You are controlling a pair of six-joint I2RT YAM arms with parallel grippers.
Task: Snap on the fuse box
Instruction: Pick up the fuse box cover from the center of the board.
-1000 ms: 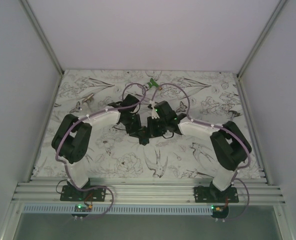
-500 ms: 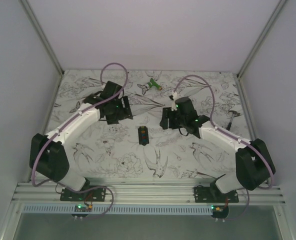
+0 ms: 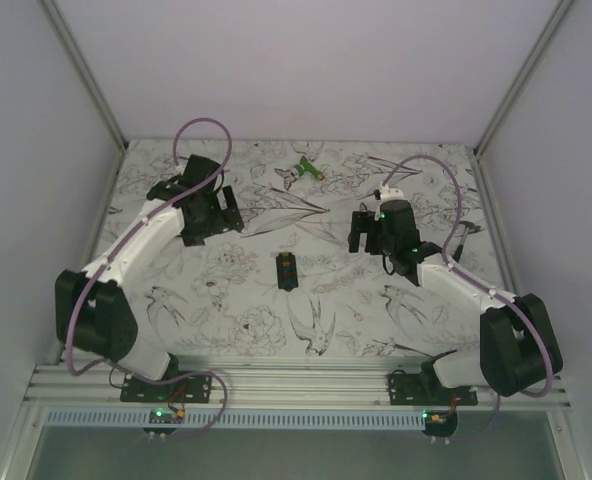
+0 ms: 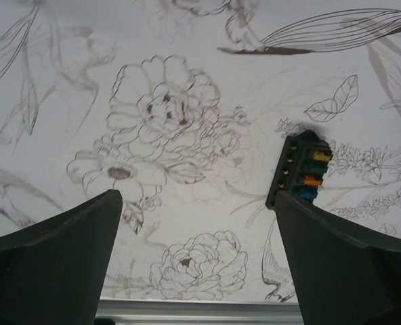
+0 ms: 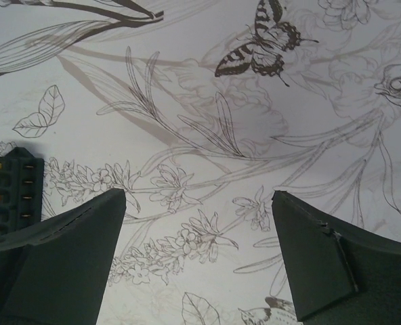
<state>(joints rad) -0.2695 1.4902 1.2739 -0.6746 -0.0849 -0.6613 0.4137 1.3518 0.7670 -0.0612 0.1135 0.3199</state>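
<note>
Fuse box flat on the floral counter, long side pointing away from the arm bases, coloured fuses visible in its face. Left gripper left of the fuse box and a little beyond it, spread wide, holding nothing. Right gripper right of the fuse box, likewise wide open and empty. Neither touching the fuse box. Green-and-white gadget well beyond the fuse box.
</note>
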